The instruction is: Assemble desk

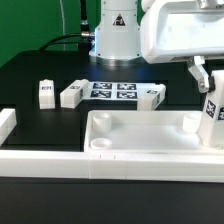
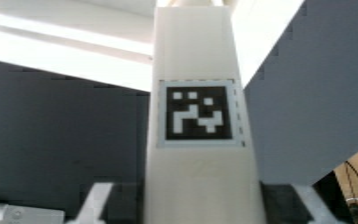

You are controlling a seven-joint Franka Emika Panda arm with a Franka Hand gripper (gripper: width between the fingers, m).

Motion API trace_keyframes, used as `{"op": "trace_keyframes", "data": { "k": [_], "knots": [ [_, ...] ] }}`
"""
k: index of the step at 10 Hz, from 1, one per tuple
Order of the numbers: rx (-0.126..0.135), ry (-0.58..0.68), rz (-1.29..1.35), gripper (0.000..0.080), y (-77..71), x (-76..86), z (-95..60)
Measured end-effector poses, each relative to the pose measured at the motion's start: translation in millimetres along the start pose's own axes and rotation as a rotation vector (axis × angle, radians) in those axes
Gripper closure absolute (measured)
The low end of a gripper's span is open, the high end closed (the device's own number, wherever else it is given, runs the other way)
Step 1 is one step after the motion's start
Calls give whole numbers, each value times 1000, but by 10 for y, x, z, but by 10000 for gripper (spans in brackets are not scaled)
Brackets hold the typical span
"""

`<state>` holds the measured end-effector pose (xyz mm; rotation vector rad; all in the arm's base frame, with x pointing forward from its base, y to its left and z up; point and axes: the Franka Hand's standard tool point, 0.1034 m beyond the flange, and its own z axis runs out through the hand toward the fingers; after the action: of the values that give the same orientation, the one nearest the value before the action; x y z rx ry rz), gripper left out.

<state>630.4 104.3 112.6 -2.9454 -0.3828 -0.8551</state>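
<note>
Fig.: a leg is clamped upright in the gripper and hangs directly below it, at a corner of the top. Seating can't be told. No leg is seen fitted; three loose legs are left, two of them close together. Stage is judged early.

Leg: smooth, seemingly matt plastic.

Looks glossy white throughout, with a rounded base column bearing a dark triangular warning sticker and a bluish tint at its foot. Ends in a boxy white hand housing with softly rounded edges. Carries slim, pale fingers, blurred and greyish in the wrist view, and has a black cable trailing beside the base.
</note>
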Motion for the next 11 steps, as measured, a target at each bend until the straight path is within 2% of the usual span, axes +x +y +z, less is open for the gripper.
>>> {"op": "trace_keyframes", "data": {
  "k": [2,4,5,6,7,11],
  "knots": [
    [-22,42,1,509,48,-21,-4],
    [-26,50,1,509,56,-19,-3],
    [-26,50,1,407,56,-19,-3],
    [-26,50,1,269,56,-20,-2],
    [-26,50,2,187,57,-20,-2],
    [-24,49,2,151,76,69,-101]
  ]
}}
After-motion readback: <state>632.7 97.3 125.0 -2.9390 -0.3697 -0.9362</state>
